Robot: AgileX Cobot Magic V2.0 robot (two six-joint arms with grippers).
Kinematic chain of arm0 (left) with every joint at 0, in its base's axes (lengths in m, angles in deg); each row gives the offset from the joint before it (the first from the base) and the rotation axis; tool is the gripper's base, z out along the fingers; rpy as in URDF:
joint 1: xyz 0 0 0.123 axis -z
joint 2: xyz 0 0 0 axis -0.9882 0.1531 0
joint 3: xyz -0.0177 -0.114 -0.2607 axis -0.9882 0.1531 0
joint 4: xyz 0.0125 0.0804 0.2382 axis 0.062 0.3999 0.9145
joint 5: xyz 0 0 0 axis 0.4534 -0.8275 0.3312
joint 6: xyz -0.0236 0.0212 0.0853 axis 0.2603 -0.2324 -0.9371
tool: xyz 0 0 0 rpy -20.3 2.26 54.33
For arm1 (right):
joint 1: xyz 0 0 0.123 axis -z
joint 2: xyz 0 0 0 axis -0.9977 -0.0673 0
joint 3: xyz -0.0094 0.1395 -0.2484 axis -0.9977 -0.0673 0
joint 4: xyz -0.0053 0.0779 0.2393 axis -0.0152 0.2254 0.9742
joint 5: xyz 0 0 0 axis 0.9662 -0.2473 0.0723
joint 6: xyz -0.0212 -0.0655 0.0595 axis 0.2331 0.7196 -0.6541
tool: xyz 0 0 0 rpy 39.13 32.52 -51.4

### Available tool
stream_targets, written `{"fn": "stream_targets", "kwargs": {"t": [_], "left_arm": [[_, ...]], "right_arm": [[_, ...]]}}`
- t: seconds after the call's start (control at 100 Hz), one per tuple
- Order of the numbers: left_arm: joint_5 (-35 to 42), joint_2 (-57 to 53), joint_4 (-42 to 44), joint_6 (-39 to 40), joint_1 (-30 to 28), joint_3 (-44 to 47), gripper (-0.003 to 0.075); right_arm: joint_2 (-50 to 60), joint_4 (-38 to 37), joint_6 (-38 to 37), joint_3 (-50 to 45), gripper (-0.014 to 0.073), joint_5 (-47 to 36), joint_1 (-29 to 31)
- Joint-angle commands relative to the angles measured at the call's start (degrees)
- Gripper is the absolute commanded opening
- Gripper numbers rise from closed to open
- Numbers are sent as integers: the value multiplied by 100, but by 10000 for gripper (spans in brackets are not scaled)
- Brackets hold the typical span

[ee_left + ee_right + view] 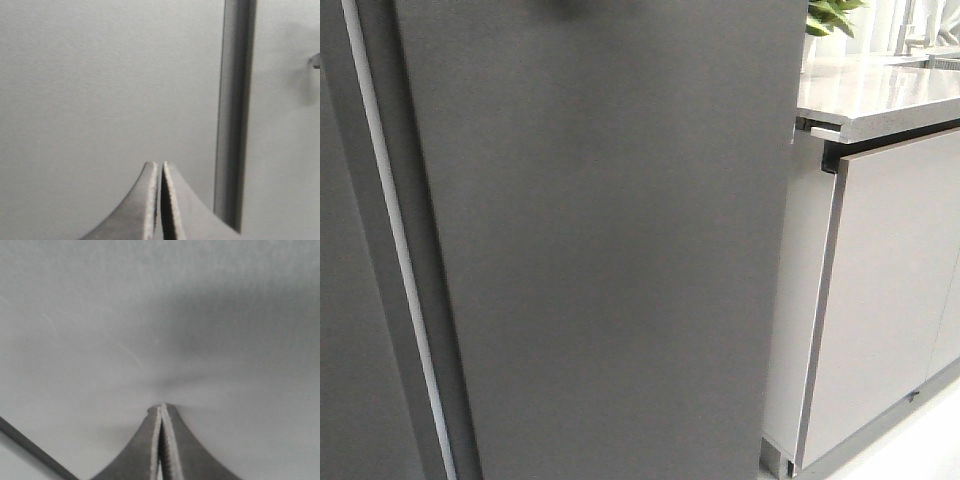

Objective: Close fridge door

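Note:
The fridge door (610, 250) fills the middle of the front view as a tall matte dark grey slab. A white edge seal (395, 250) runs down its left side. Neither gripper shows in the front view. My left gripper (160, 165) is shut and empty, its tips close to a flat grey door face (100, 85), next to a dark vertical seam (235, 115). My right gripper (161, 407) is shut and empty, its tips at or against a flat grey face (160, 315), with a shadow around them. The door's inner lining and bins are hidden.
A second dark grey panel (340, 320) stands at the far left. To the right is a pale grey cabinet door (890, 290) under a light countertop (870, 90) with a green plant (830, 15) at the back. A dark edge (30, 450) crosses the right wrist view.

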Motion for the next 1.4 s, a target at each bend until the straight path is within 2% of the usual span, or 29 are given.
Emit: {"fn": "stream_targets", "kwargs": {"t": [0.0,0.13,0.27,0.44,0.55,0.7,0.94,1.15,1.39], "left_arm": [[418,-64,-23,11,-4,201,-20],[418,-64,-23,11,-4,201,-20],[418,-64,-23,11,-4,201,-20],[418,-64,-23,11,-4,201,-20],[418,-64,-23,11,-4,201,-20],[418,-64,-23,11,-4,201,-20],[418,-64,-23,11,-4,201,-20],[418,-64,-23,11,-4,201,-20],[418,-64,-23,11,-4,201,-20]], "right_arm": [[230,-682,-709,193,-46,87,-19],[248,-1919,-1830,193,-46,669,-19],[361,-3085,-2629,193,-46,1262,-19],[774,-4206,-3436,40,-46,1405,-19],[1377,-4681,-3689,-557,-46,1179,4],[2379,-4754,-3715,-1923,-46,500,228],[4218,-4927,-3704,-4335,-46,-105,1086],[5674,-5048,-3704,-5782,-46,-415,1287],[7457,-5119,-3704,-6898,-46,-528,1287]]}}
